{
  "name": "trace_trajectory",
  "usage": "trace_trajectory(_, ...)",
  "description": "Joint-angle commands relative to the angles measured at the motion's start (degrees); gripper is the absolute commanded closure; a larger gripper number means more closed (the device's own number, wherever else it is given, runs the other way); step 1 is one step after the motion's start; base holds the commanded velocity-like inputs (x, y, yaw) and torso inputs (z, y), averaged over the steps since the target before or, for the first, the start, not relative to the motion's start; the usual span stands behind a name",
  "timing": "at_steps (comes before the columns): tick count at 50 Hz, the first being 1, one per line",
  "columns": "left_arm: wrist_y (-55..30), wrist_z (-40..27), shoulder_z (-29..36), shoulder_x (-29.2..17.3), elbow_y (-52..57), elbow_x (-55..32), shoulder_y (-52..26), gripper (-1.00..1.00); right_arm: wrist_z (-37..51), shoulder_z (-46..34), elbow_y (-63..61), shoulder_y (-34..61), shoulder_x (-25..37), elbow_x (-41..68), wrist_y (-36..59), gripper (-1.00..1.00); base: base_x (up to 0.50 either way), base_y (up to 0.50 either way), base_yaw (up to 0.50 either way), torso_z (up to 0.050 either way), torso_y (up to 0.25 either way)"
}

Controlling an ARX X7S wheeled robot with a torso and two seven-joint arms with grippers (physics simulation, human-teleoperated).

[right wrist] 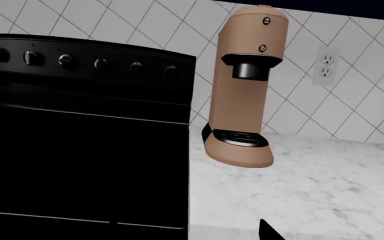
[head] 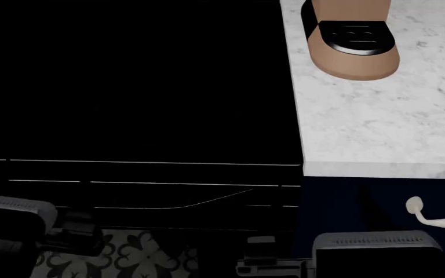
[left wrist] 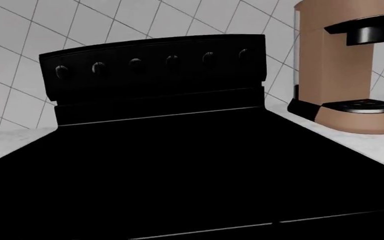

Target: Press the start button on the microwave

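Observation:
No microwave or start button shows in any view. A large glossy black appliance (head: 137,87) with thin pale edge lines fills the left of the head view. In the left wrist view (left wrist: 158,170) and right wrist view (right wrist: 78,165) it has a raised back panel with a row of round knobs (left wrist: 135,64), like a cooker set into the counter. Of my right gripper only one dark fingertip (right wrist: 269,232) shows, over the counter's front edge. My left gripper's jaws do not show. Grey arm parts (head: 6,211) (head: 377,249) lie low in the head view.
A tan-and-black coffee machine (right wrist: 245,90) stands on the white marble counter (right wrist: 312,190) just right of the black appliance; it also shows in the head view (head: 354,43) and left wrist view (left wrist: 352,70). A tiled wall with an outlet (right wrist: 324,66) is behind. A pale cabinet handle (head: 431,215) is below the counter.

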Motion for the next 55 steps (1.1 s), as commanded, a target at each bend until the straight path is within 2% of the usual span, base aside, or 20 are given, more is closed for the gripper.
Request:
trace_trajectory(1,-15.0,1.52,-1.56,-1.04,1.87,-3.41,-14.24,-1.0,0.18,0.08,-10.24,13.35,2.67,0.97,22.48,-1.0,0.0,0.0,0.0,0.0,0.0)
trace_trajectory(9,-18.37,1.77,-0.84,-1.44,-0.83,-3.74,-21.47,-1.0,-1.39,-0.37,-9.51,25.44,3.57,2.36,32.94,-1.0,0.0,0.0,0.0,0.0,0.0)
trace_trajectory(15,-19.07,2.32,-1.58,-1.96,-4.11,-4.23,-25.72,-1.0,-2.73,1.16,-7.31,31.76,3.03,3.93,35.32,-1.0,0.0,0.0,0.0,0.0,0.0)
trace_trajectory(19,-18.51,2.16,-1.75,-2.26,-4.49,-4.17,-25.74,-1.0,-3.35,2.28,-6.38,34.63,2.51,4.95,36.68,-1.0,0.0,0.0,0.0,0.0,0.0)
trace_trajectory(27,-17.78,1.39,-2.4,-2.21,-4.29,-4.27,-25.15,-1.0,-3.62,4.32,-6.83,35.47,1.28,6.35,37.3,-1.0,0.0,0.03,0.0,0.0,0.0)
trace_trajectory(44,-17.23,1.41,-1.66,-2.77,-4.56,-4.84,-24.11,-1.0,-3.94,4.55,-6.51,34.79,1.12,7.45,35.28,-1.0,0.05,0.5,0.0,0.0,0.0)
trace_trajectory(55,-17.16,1.16,-1.15,-2.99,-4.67,-5.06,-23.88,-1.0,-4.78,4.8,-6.18,33.84,1.03,8.52,32.84,-1.0,0.44,0.23,0.0,0.0,0.0)
